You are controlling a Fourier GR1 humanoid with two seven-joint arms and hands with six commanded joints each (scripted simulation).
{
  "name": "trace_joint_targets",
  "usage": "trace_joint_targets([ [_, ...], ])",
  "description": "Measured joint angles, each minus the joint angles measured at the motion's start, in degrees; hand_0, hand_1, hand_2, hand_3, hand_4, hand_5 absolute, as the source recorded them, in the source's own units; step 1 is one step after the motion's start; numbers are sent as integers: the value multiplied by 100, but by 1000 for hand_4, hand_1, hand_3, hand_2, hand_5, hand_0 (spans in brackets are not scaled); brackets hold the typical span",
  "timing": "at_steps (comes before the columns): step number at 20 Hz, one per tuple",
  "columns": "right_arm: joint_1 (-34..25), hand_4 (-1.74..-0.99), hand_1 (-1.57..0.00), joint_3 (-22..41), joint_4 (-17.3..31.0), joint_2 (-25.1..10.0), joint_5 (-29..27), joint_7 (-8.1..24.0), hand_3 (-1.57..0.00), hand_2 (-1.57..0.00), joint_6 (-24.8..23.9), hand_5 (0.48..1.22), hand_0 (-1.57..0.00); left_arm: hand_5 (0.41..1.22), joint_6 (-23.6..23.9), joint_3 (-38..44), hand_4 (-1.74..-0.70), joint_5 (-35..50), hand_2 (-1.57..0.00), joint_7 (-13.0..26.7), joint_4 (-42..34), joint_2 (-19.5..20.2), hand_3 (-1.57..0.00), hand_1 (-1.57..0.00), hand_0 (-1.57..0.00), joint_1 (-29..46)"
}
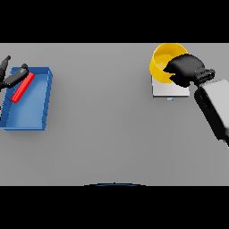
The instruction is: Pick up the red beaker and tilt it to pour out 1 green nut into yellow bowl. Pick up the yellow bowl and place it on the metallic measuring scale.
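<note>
Right hand (184, 69), fingers curled round the round yellow bowl (163, 60), centres it level on the flat metallic measuring scale (169, 91) before letting go.

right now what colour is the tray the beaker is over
Blue tray, seen in the head view.

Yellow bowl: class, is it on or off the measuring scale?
Off, it seems: the yellow bowl is held above the scale's far edge, with the right hand curled over its rim.

right hand (184, 69) curled in a grasp, left hand (11, 77) open at far left
</note>
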Motion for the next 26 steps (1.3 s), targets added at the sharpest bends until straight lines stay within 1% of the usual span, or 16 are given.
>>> trace_joint_targets([
  [3, -29, -1741, -1571, -47, 469, 94, 95, -107, -1290, -1428, -281, 1221, -1571, 797, -2, -23, -863, -48, 1, 50, 102, -3, 1, 1, 1, -127],
  [5, -2, -1741, -1571, -103, 586, 50, 45, -255, -1342, -1398, -228, 1221, -1571, 804, 18, -49, -858, -76, 1, 38, 51, -6, 1, 1, 1, -47],
  [7, 24, -1741, -1571, -136, 802, 177, 84, -145, -1374, -1386, -331, 1221, -1571, 809, 6, -42, -858, -73, 1, 70, 80, 1, 1, 1, 1, -109],
  [9, -14, -1741, -1571, -156, 985, 243, 126, -188, -1392, -1380, -385, 1221, -1571, 802, 14, -56, -851, -86, 1, 96, 75, -10, 1, 1, 1, -88],
  [11, 3, -1741, -1571, -166, 1021, 215, 151, -279, -1417, -1380, -361, 1221, -1571, 796, -1, -40, -847, -64, 1, 38, 34, 11, 1, 1, 1, -43],
  [12, -27, -1741, -1571, -178, 1097, 295, 175, -158, -1417, -1382, -360, 1221, -1571, 788, -20, -41, -845, -60, 1, 54, 43, 18, 1, 1, 1, -40],
  [13, -30, -1741, -1571, -173, 1096, 293, 179, -241, -1448, -1374, -317, 1221, -1571, 783, -50, -49, -844, -53, 1, 29, 60, 22, 1, 1, 1, -50],
  [14, -48, -1741, -1571, -210, 1184, 285, 194, -275, -1376, -1404, -351, 1221, -1571, 780, -38, -44, -842, -69, 1, 50, 62, 37, 1, 1, 1, -47],
  [15, -48, -1741, -1496, -235, 1153, 307, 194, -204, -1249, -1437, -343, 1221, -1565, 779, -51, -43, -838, -76, 1, 138, 116, 41, 1, 1, 1, -143],
  [16, -16, -1682, -1428, -258, 1142, 282, 182, -282, -1110, -1343, -315, 1221, -1558, 775, -65, -85, -836, -100, 1, 106, 147, 16, 1, 1, 1, -171],
  [17, 3, -1632, -1285, -276, 1166, 285, 211, -250, -959, -1178, -313, 1145, -1471, 773, -85, -65, -837, -78, 1, 42, 146, 37, 1, 1, 1, -108],
  [18, -48, -1592, -1125, -312, 1243, 321, 196, -165, -816, -1007, -278, 1074, -1335, 774, -73, -48, -836, -71, 1, 35, 132, 44, 1, 1, 1, -94],
  [21, 3, -1513, -673, -440, 1163, 384, -1, -55, -476, -579, -48, 923, -757, 764, -122, 8, -839, 41, 1, 80, 30, 60, 1, 1, 1, -47],
  [23, -6, -1485, -459, -498, 1158, 379, -80, -31, -318, -376, 64, 863, -484, 760, -115, 5, -837, 46, 1, 76, 32, 44, 1, 1, 1, -78],
  [25, -21, -1461, -304, -484, 1159, 377, -75, -38, -206, -240, 96, 833, -309, 749, -100, -32, -832, -9, 1, 9, 53, 39, 1, 1, 1, -20],
  [26, -65, -1448, -243, -467, 1245, 393, -46, -58, -164, -192, 85, 824, -247, 750, -68, -63, -834, -37, 1, 61, 63, -5, 1, 1, 1, -71],
])
